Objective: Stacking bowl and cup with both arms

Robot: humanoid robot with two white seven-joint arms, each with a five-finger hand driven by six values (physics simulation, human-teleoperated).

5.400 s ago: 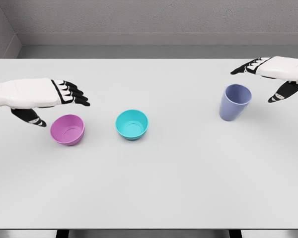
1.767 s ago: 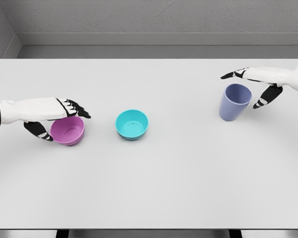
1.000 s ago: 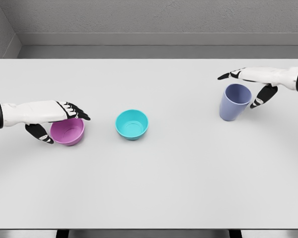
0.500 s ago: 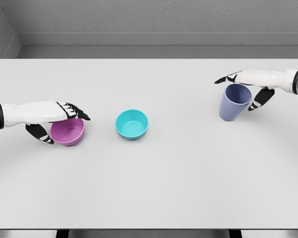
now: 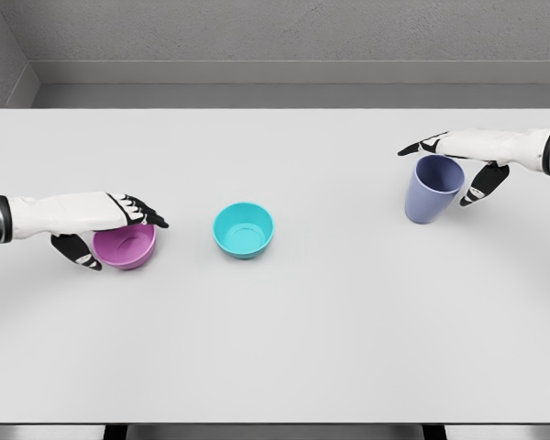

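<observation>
A pink bowl sits upright at the table's left. My left hand straddles it, open: the fingers lie over its far rim and the thumb hangs by its left side. Whether they touch the bowl I cannot tell. A teal bowl stands alone near the middle. At the right is an upright lavender cup. My right hand is open around its top, with fingers stretched behind the rim and the thumb just right of it.
The white table runs to a grey wall at the back. Its front edge lies near the bottom of the picture. Nothing else stands on it.
Both hands have come down from above and beside their objects. The left now straddles the pink bowl and the right has closed in on the cup's rim. Bowls and cup have not moved.
</observation>
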